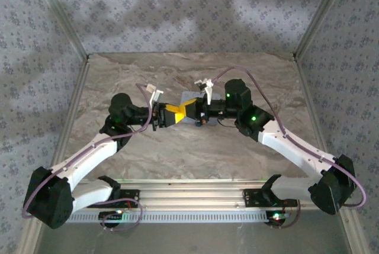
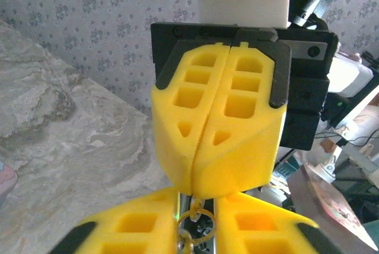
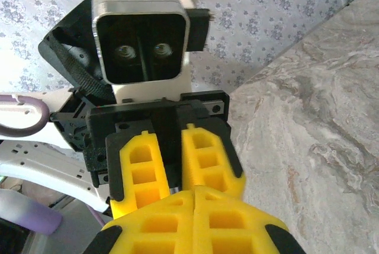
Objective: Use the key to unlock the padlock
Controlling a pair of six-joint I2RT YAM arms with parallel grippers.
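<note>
Two sets of jaws meet tip to tip above the middle of the surface (image 1: 177, 159). My left gripper (image 2: 192, 206) has its jaws drawn nearly together on a small key with a yellowish ring (image 2: 190, 215). It sits straight ahead of the right gripper (image 2: 199, 186), whose jaws press flush. I cannot tell whether they hold a key. A grey-blue tin (image 1: 188, 96) lies on the table beneath the right gripper.
</note>
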